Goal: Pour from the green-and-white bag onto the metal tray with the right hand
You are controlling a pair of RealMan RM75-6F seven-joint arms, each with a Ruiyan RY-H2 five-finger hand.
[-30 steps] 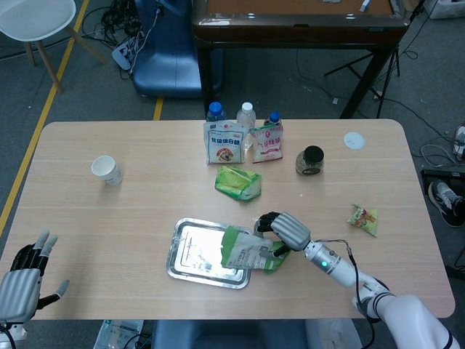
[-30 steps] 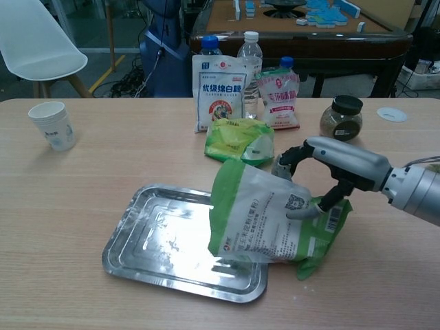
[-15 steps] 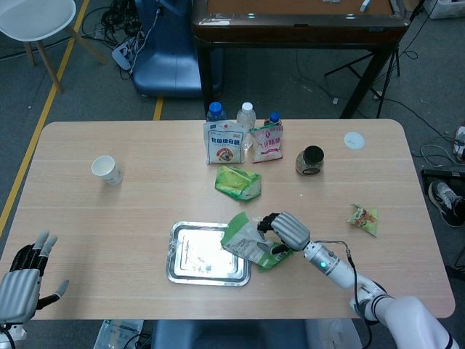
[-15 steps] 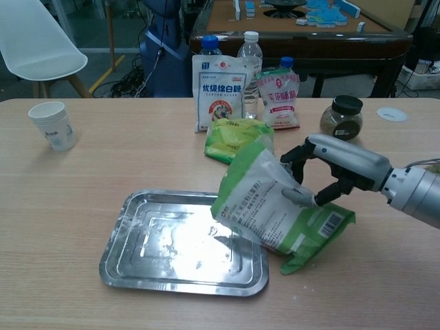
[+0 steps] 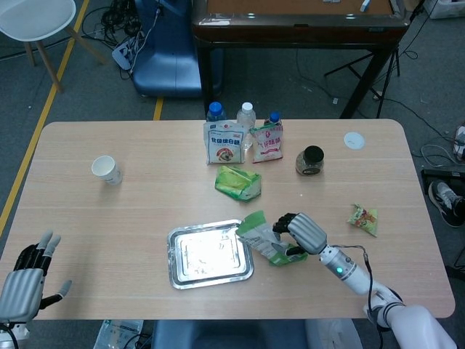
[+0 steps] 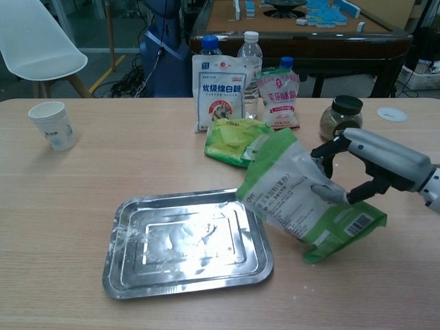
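Green-and-white bag (image 6: 302,196) sits in the right hand (image 6: 364,165), fingers wrapped around its middle with the thumb pressed on the printed face, so the pouch is held firmly while tilted. Its mouth points toward 9 o'clock and hangs just past the right edge of the metal tray (image 6: 137,275), as the hand moves the bag away to the right. The tray lies flat near the table's (image 5: 109,218) front, at 9 o'clock from the bag; whether it holds any contents I cannot tell through the glare. A second green packet (image 6: 234,141) lies at 12 o'clock from the tray, apart from the pour. The left hand (image 5: 25,280) rests open at the table's 8 o'clock corner, holding nothing.
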